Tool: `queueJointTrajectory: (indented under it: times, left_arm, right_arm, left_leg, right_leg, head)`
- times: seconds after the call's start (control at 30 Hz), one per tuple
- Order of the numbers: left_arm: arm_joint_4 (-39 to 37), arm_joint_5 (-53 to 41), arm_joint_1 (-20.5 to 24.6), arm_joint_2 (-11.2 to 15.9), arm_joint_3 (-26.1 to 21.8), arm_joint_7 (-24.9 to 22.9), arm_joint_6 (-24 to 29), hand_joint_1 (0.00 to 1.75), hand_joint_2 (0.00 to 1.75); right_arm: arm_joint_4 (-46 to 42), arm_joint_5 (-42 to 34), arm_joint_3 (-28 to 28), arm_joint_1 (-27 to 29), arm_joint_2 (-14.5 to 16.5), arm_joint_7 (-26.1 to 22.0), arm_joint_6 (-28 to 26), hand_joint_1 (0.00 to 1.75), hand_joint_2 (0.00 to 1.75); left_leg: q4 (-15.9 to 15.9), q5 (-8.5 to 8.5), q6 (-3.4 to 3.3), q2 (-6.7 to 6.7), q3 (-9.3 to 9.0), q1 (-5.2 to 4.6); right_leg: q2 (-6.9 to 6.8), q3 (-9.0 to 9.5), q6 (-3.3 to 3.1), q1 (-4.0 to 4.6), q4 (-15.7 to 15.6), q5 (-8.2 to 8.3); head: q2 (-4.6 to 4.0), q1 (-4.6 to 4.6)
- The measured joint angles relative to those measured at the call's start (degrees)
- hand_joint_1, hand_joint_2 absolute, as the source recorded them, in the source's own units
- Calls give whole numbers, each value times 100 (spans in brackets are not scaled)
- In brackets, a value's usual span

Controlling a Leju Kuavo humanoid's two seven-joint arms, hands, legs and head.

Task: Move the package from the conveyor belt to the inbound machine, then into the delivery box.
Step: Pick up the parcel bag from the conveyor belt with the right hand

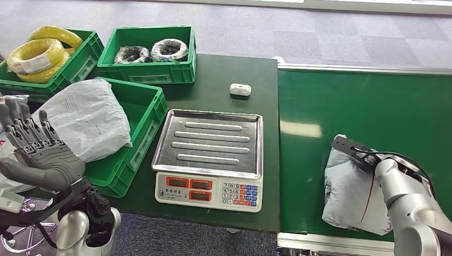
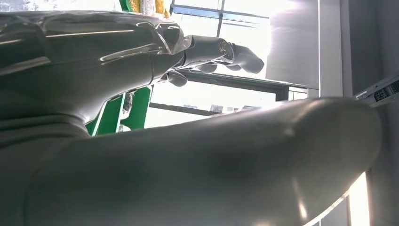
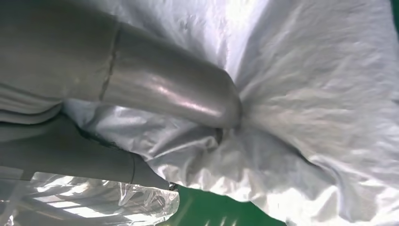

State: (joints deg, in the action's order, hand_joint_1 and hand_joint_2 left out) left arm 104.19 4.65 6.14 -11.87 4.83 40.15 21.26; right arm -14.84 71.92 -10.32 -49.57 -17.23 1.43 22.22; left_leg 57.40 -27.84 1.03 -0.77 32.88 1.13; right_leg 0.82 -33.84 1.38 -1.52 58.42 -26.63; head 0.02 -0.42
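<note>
A grey-white plastic package (image 1: pixel 346 194) lies on the green conveyor belt (image 1: pixel 362 101) at its near edge. My right arm (image 1: pixel 408 200) reaches onto it from the right. In the right wrist view the thumb (image 3: pixel 183 101) digs into the crumpled package (image 3: pixel 320 108), and the darker fingers (image 3: pixel 94 155) close on it from the other side. My left hand (image 1: pixel 40 152) is raised at the left, fingers apart and holding nothing, beside a green crate (image 1: pixel 146 114). The left wrist view shows that hand (image 2: pixel 141 61) with nothing in it. The scale's steel tray (image 1: pixel 213 120) is bare.
Another grey bagged package (image 1: pixel 88 117) lies in the near green crate. Two more green crates stand behind it, one with yellow cable coils (image 1: pixel 40 53), one with dark and white coils (image 1: pixel 152 52). A small white object (image 1: pixel 240 89) lies on the dark table behind the scale.
</note>
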Motion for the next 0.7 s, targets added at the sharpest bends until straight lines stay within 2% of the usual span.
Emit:
queueJointTrajectory:
  times: [0.53, 0.7]
  left_arm:
    - [15, -3, -25, 30, 0, 0, 47, 0, 0]
    - [29, -13, -37, 33, -1, 0, 96, 0, 0]
  right_arm:
    - [0, -62, -63, 25, 60, 22, -125, 175, 175]
    - [-7, -149, -79, 22, 77, -41, -439, 175, 175]
  left_leg:
    - [0, 0, 0, -1, 2, 0]
    - [0, 0, 0, -2, 5, 0]
  right_leg:
    - [0, 0, 0, 0, 0, 0]
    - [0, 0, 0, 0, 1, 0]
  head:
    - [0, 0]
    - [0, 0]
